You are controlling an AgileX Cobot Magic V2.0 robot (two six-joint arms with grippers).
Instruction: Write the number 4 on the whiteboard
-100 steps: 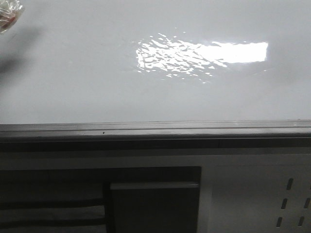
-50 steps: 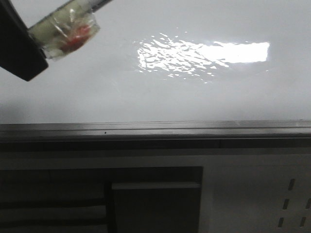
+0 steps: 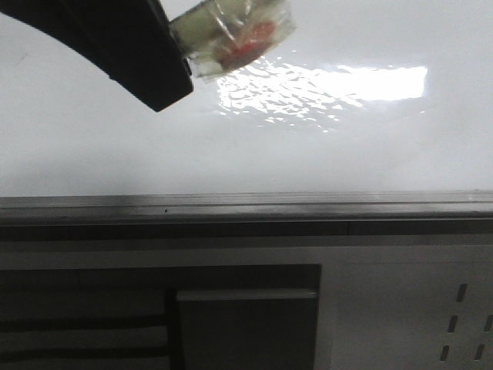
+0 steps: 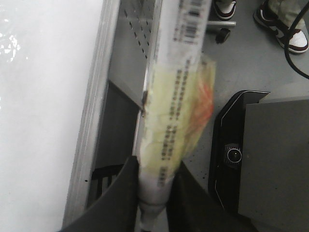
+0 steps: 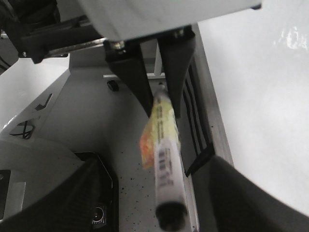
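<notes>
We see the front view looking forward, close over the whiteboard (image 3: 246, 146) and its grey edge rail (image 3: 246, 206). Our left wrist view looks down along the held marker (image 4: 171, 121) past that rail (image 4: 91, 140) to the floor. Our right wrist view faces the left gripper (image 5: 159, 104), sharing marker (image 5: 164, 150) and whiteboard (image 5: 260, 96).

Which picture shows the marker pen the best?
The right wrist view: the whole marker shows, barcode and dark cap included, held by the left gripper. The left wrist view shows it close, its end cut off. The front view shows only a wrapped end.
</notes>
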